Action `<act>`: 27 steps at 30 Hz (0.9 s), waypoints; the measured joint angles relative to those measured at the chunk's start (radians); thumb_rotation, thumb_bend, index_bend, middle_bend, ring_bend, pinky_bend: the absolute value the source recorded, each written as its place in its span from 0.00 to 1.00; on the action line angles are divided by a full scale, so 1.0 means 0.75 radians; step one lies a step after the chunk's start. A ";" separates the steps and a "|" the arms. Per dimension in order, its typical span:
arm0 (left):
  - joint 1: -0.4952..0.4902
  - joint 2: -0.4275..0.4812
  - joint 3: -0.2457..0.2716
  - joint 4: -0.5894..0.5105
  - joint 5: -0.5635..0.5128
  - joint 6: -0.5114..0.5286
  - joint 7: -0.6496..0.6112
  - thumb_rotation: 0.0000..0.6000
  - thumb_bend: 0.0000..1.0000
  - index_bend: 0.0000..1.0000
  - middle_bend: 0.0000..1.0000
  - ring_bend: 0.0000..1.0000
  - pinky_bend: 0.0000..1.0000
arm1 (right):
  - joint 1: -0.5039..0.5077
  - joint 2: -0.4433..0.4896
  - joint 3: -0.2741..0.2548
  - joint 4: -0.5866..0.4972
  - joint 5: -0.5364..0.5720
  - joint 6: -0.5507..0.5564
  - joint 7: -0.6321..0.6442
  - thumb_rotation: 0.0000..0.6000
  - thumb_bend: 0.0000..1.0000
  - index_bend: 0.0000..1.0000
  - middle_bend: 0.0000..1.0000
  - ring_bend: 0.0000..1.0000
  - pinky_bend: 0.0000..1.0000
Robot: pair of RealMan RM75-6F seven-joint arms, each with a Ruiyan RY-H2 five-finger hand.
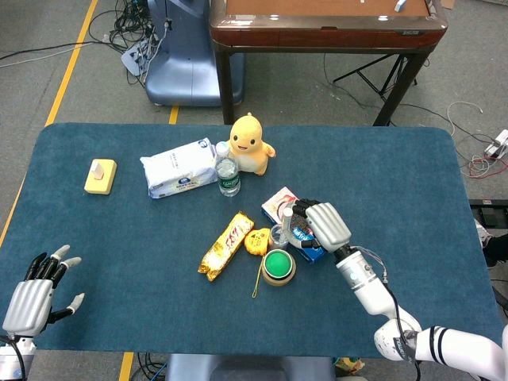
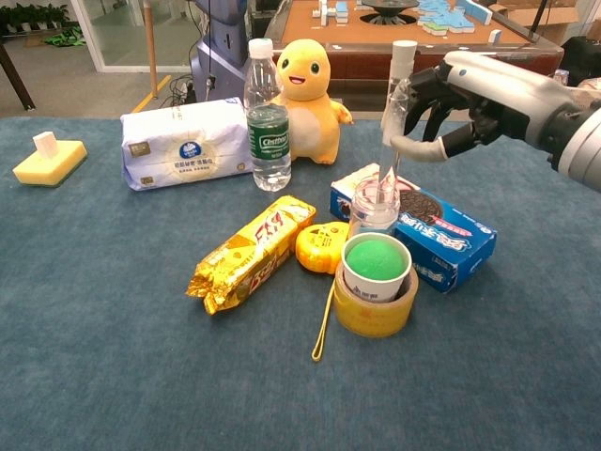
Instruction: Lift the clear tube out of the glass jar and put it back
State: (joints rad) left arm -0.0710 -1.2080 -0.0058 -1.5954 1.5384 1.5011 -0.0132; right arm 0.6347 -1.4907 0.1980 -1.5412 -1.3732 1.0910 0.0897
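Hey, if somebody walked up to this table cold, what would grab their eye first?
Probably the right hand in mid-table, holding a clear tube upright with its lower end in the small glass jar. Next comes the yellow duck toy behind it, beside a water bottle. The left hand hangs at the near left edge with fingers spread, holding nothing.

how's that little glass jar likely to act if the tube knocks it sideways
The glass jar looks small and nearly empty, so probably light and easy to shove or tip. The clear tube, held by the right robot hand, stands in it like a lever. The blue box behind may brace it.
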 measured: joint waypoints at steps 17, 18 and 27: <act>0.007 0.005 0.003 -0.019 0.021 0.020 0.013 1.00 0.29 0.23 0.09 0.14 0.04 | -0.025 0.067 -0.035 -0.073 0.054 -0.042 -0.066 1.00 0.37 0.17 0.20 0.20 0.28; 0.007 0.005 0.003 -0.021 0.021 0.021 0.014 1.00 0.29 0.23 0.09 0.14 0.04 | -0.031 0.075 -0.035 -0.081 0.052 -0.030 -0.068 1.00 0.37 0.17 0.20 0.20 0.28; 0.003 0.010 -0.004 -0.029 0.016 0.016 0.021 1.00 0.29 0.23 0.09 0.14 0.04 | -0.198 0.242 -0.080 -0.214 0.055 0.174 -0.183 1.00 0.37 0.17 0.21 0.20 0.28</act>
State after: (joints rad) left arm -0.0686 -1.2004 -0.0086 -1.6169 1.5503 1.5129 0.0027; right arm 0.4863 -1.3089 0.1382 -1.7020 -1.3319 1.2217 -0.0477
